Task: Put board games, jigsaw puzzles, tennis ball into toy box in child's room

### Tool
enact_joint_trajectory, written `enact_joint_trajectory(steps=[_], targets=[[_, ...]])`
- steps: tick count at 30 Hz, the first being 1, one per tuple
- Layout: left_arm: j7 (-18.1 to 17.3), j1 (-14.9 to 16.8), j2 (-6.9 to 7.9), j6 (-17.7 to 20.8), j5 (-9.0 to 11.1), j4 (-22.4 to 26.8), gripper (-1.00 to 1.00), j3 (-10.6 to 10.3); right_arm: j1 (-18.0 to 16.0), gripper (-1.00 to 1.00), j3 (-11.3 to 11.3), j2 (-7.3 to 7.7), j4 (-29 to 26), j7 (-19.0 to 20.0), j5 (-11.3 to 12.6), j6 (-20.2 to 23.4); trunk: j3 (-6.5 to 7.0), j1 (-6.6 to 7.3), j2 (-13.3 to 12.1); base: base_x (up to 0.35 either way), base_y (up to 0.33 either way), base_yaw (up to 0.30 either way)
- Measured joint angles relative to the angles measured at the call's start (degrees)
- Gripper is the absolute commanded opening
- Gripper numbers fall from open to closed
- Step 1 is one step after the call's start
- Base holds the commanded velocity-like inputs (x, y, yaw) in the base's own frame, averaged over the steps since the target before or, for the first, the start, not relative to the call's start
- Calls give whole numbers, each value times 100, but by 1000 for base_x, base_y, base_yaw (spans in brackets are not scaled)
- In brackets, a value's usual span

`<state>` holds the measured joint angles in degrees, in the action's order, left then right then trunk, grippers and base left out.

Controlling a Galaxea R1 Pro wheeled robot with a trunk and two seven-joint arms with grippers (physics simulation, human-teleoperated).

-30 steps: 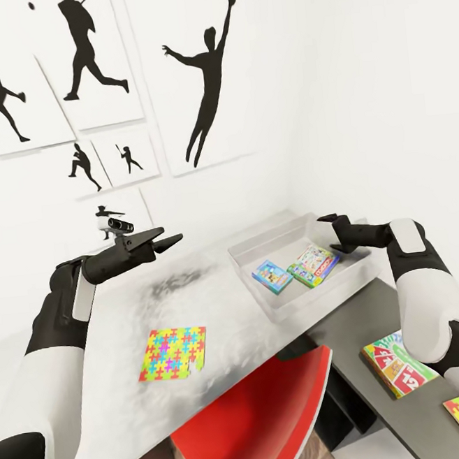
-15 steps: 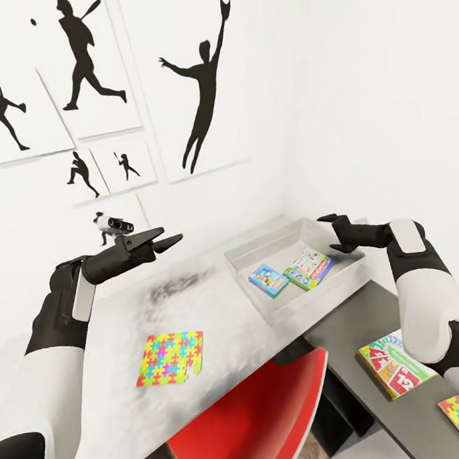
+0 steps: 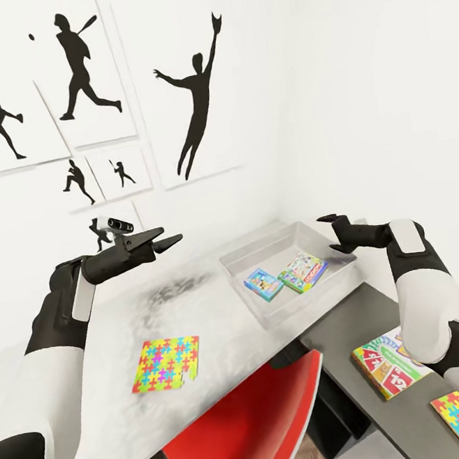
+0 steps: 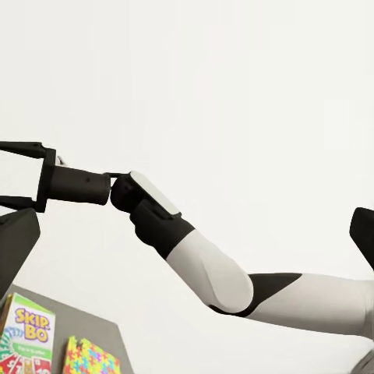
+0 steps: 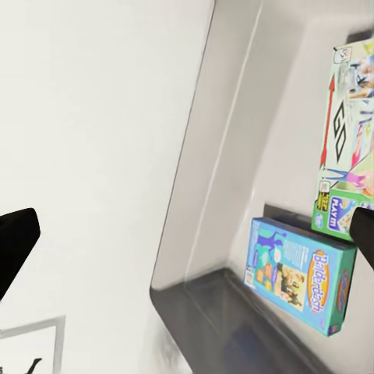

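Your head camera has swung a little right and up: the toy box, puzzle and posters slid left in view; both arms held.

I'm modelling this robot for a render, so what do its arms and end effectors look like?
Both arms have glossy white rounded shells with black joints and black forearms bearing a white oval panel. The left end effector and right end effector are matte black with two slim tapered fingers; a small grey camera sits above the left wrist.
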<state>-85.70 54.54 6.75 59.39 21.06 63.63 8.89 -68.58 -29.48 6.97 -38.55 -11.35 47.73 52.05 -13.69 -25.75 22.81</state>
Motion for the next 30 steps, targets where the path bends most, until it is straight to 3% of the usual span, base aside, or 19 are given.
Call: enact_joint_trajectory(steps=[30], targets=[[0, -1, 0, 0, -3, 1, 100, 69, 6, 100, 29, -44, 1, 7, -5, 15, 277, 0, -1, -100, 25, -49]])
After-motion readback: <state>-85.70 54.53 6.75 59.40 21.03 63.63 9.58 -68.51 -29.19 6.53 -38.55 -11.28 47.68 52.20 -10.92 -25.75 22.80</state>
